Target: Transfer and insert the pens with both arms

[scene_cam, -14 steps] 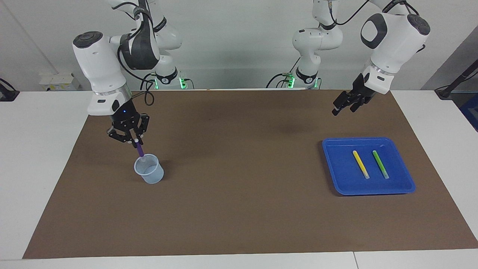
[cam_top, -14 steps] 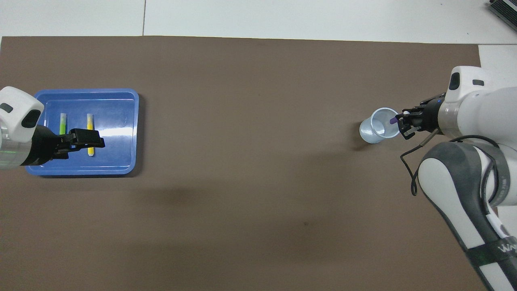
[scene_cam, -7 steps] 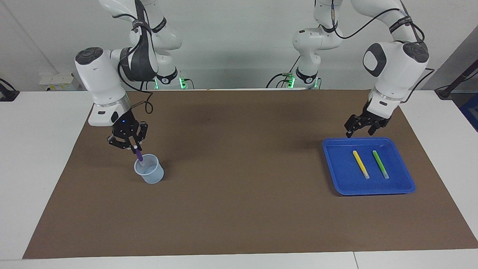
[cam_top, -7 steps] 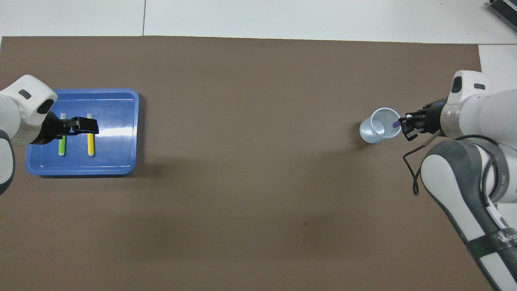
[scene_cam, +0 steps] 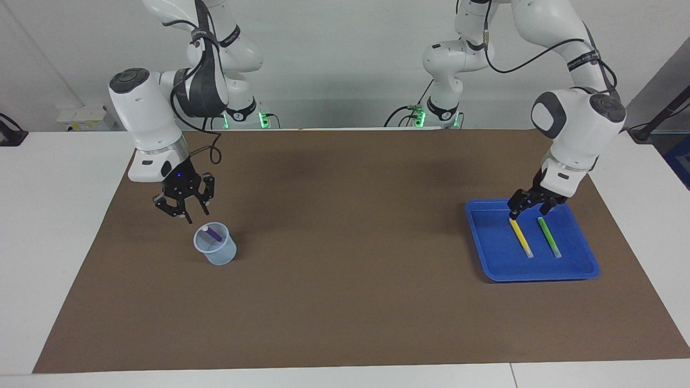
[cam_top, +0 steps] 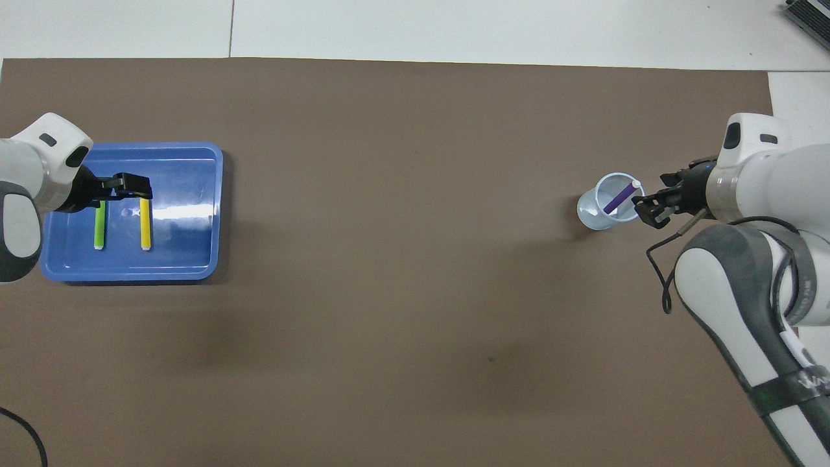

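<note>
The purple pen [scene_cam: 215, 234] [cam_top: 616, 198] lies slanted inside a pale blue cup [scene_cam: 216, 252] [cam_top: 592, 214] at the right arm's end of the table. My right gripper [scene_cam: 183, 212] [cam_top: 648, 196] hangs open just above the cup's rim on the side nearer the robots, holding nothing. In a blue tray [scene_cam: 539, 274] [cam_top: 194, 194] at the left arm's end, the yellow pen [scene_cam: 522, 238] [cam_top: 146, 228] and the green pen [scene_cam: 550, 238] [cam_top: 99, 228] lie side by side. My left gripper [scene_cam: 526, 210] [cam_top: 123, 193] is open and low over the tray, above the yellow pen.
A brown mat [scene_cam: 345, 269] covers the table between the cup and the tray. The right arm's black cable [scene_cam: 215, 153] loops down near its wrist.
My right gripper opened and the purple pen dropped into the cup. My left gripper came down from higher up to just over the yellow pen in the tray.
</note>
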`<state>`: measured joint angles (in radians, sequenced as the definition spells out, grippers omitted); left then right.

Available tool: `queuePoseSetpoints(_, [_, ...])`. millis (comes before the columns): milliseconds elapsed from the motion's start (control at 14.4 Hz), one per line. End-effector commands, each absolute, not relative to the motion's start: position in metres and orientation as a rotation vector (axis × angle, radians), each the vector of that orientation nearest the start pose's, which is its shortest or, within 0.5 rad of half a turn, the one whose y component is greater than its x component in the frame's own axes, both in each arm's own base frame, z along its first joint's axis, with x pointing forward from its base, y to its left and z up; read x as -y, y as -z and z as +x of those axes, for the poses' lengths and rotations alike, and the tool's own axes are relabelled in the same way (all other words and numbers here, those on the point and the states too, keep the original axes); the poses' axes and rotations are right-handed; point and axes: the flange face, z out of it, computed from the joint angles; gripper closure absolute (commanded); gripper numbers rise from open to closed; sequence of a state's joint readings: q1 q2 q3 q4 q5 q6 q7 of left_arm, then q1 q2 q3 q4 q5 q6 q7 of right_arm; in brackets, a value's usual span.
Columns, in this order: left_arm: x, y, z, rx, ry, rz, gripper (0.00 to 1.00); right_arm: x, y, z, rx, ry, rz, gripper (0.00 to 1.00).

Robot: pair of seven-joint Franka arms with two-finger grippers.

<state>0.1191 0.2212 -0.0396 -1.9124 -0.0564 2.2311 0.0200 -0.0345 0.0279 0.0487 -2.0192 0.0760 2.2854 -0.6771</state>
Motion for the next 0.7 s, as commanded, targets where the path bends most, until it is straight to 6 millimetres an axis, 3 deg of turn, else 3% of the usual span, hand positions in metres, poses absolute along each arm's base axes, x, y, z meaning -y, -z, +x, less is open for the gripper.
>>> queuePoseSetpoints(0, [-0.069, -0.361, 0.636, 0.164, 0.140, -3.179, 0.11, -0.015, -0.474, 0.579, 0.996, 0.430, -2.958, 0.25])
queuePoseSetpoints(70, [-0.076, -0.352, 0.640, 0.180, 0.143, -3.179, 0.13, -0.018, -0.483, 0.580, 1.003, 0.442, -2.954, 0.15])
queuePoseSetpoints(209, [-0.082, -0.345, 0.637, 0.200, 0.127, -3.180, 0.20, -0.024, -0.504, 0.582, 0.948, 0.436, -2.940, 0.13])
queuePoseSetpoints(418, [-0.081, -0.333, 0.630, 0.239, 0.087, -3.195, 0.28, -0.067, -0.518, 0.578, 0.736, 0.449, -2.882, 0.13])
queuePoseSetpoints(557, [-0.078, -0.325, 0.626, 0.272, 0.065, -3.205, 0.32, -0.091, -0.532, 0.574, 0.605, 0.430, -2.869, 0.02])
queuePoseSetpoints(626, [-0.076, -0.322, 0.624, 0.300, 0.064, -3.202, 0.35, -0.095, -0.533, 0.573, 0.565, 0.407, -2.867, 0.01])
